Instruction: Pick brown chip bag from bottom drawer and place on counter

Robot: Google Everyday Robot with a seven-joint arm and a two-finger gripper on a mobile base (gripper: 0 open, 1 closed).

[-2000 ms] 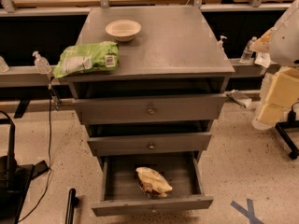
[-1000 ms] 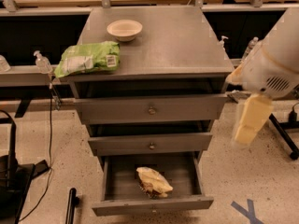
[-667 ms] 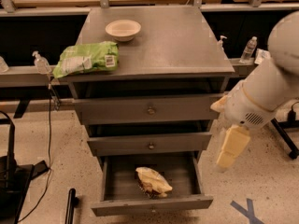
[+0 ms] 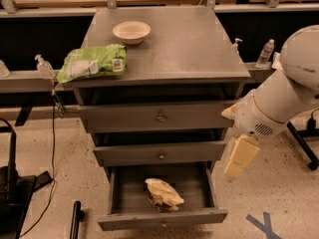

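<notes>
The brown chip bag (image 4: 163, 193) lies crumpled on the floor of the open bottom drawer (image 4: 162, 218), near its middle front; mostly its pale cream side shows, with dark brown at the lower edge. The grey counter (image 4: 174, 46) tops the drawer cabinet. My gripper (image 4: 238, 158) hangs from the white arm (image 4: 284, 101) to the right of the cabinet, level with the middle drawer, above and to the right of the bag and apart from it.
A bright green chip bag (image 4: 92, 62) lies at the counter's front left and a white bowl (image 4: 131, 32) at its back. Two shut drawer fronts with knobs (image 4: 161, 117) sit above the open drawer. Bottles (image 4: 267, 53) stand on side rails. A dark stand (image 4: 10, 193) is on the floor at left.
My arm has swung down and to the left from the right edge of the view, bringing the gripper lower and closer to the open bottom drawer. The bag has not moved.
</notes>
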